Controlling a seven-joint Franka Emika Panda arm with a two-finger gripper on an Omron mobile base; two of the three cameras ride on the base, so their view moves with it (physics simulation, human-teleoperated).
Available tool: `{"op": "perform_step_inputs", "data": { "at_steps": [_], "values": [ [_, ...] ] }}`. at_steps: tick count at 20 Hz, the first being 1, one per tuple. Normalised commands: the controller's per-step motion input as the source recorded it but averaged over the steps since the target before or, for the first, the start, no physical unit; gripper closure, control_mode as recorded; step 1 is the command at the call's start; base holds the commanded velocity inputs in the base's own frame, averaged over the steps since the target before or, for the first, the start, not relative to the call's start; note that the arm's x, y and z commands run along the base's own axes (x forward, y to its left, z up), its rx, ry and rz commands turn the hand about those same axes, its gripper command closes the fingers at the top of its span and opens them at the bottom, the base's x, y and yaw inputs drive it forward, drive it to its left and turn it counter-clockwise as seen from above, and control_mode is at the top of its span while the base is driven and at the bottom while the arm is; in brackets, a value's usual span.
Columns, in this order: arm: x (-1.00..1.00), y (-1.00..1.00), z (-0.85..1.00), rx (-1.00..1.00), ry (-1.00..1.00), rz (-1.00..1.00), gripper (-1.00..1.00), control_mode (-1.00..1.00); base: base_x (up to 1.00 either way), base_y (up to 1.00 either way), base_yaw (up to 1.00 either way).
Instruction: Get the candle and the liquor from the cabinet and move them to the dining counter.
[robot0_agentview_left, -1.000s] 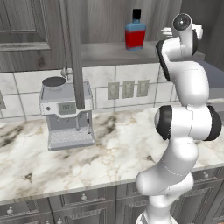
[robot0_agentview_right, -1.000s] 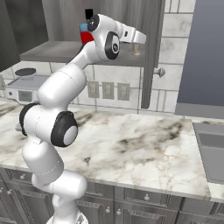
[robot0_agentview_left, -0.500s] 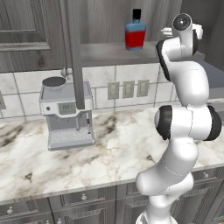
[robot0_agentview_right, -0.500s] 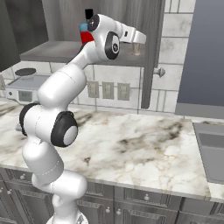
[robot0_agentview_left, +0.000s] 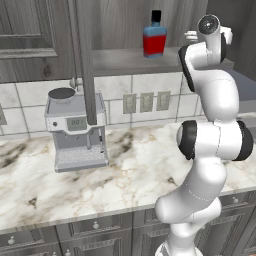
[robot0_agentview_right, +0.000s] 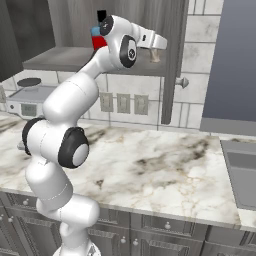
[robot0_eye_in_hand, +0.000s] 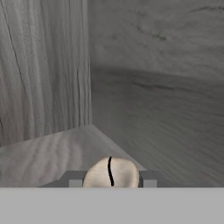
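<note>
Left base view: from behind the arm's left, facing forward and down over the marble worktop (robot0_agentview_left: 125, 175) toward the open cabinet (robot0_agentview_left: 130, 60). Right base view: same worktop and cabinet from the right. Hand view: close inside the cabinet, facing its rear corner.

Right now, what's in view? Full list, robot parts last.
candle: 1, pale beige, on the cabinet shelf between the fingertips
liquor: 1, blue over red with black cap, upright on the cabinet shelf
cabinet: 1, dark grey wood, doors open, above the worktop
coffee machine: 1, silver, on the worktop against the wall
worktop: 1, white marble with brown veins
wall sockets: 4, grey, on the tiled wall
sink: 1, grey, at the worktop's right end
drawers: row, dark grey, under the worktop
gripper: 1, dark fingertips either side of the candle
</note>
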Motion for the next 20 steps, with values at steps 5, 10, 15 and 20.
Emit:
{"op": "perform_step_inputs", "data": {
  "at_steps": [5, 10, 15, 20],
  "values": [
    [0.0, 0.0, 0.0, 0.0, 0.0, 0.0, 1.0, -1.0, 0.0, 0.0, 0.0],
    [0.0, 0.0, 0.0, 0.0, 0.0, 0.0, 1.0, -1.0, 0.0, 0.0, 0.0],
    [0.0, 0.0, 0.0, 0.0, 0.0, 0.0, 1.0, -1.0, 0.0, 0.0, 0.0],
    [0.0, 0.0, 0.0, 0.0, 0.0, 0.0, 1.0, -1.0, 0.0, 0.0, 0.0]
  ]
}}
